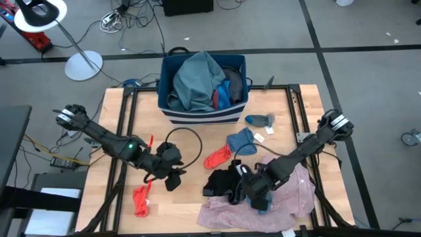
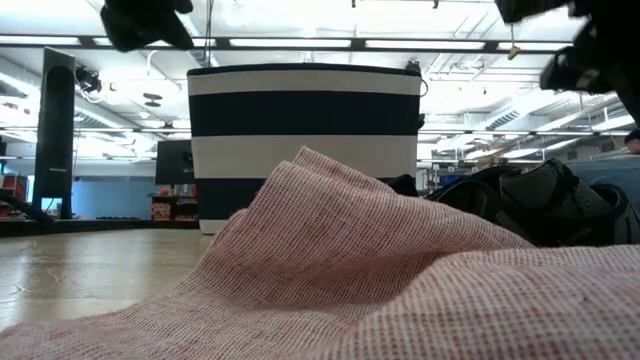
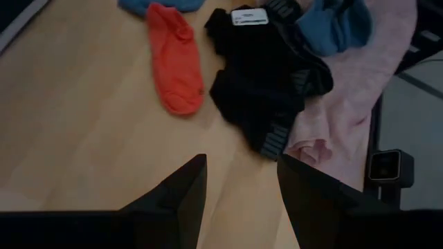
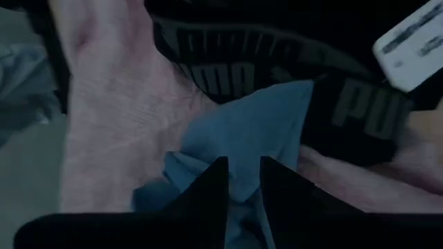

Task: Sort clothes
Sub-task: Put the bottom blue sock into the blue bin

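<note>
The right gripper [image 1: 258, 195] is low over the front of the bench [image 1: 191, 210], its fingers [image 4: 208, 187] pinching a fold of a small blue garment [image 4: 256, 131] that is lying on the large pink shirt [image 1: 289, 197] beside a black garment [image 1: 222, 181]. The left gripper [image 1: 172, 172] is hovering over bare bench with fingers [image 3: 183, 194] partly open and grasping nothing, a red piece [image 1: 141, 199] lying near it. More clothes are filling the striped bin [image 1: 200, 113] at the back.
</note>
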You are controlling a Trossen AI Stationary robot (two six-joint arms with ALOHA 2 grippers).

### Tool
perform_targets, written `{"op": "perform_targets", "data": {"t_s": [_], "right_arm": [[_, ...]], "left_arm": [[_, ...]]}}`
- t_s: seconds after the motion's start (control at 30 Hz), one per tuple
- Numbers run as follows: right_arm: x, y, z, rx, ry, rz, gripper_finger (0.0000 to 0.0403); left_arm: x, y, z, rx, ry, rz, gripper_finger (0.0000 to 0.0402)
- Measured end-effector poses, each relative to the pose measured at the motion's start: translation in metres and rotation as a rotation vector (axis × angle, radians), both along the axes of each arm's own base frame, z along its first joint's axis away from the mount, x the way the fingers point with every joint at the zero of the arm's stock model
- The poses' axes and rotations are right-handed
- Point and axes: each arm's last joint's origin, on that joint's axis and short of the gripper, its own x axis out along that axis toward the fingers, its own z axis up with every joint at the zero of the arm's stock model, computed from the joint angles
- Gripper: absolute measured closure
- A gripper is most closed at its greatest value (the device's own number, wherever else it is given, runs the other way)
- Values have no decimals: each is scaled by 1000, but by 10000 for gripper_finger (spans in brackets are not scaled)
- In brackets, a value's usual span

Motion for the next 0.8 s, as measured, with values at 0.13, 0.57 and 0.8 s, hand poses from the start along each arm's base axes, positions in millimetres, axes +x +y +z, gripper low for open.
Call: {"op": "perform_targets", "data": {"t_s": [0.13, 0.57, 0.8], "right_arm": [[3, 11, -20, -24, 48, 6, 318], [10, 12, -26, -9, 48, -77, 397], [21, 3, 24, -64, -34, -131, 401]], "left_arm": [[-9, 3, -13, 6, 24, -5, 226], [-10, 1, -27, -4, 99, -116, 233], [-11, -1, -27, 78, 97, -222, 233]]}}
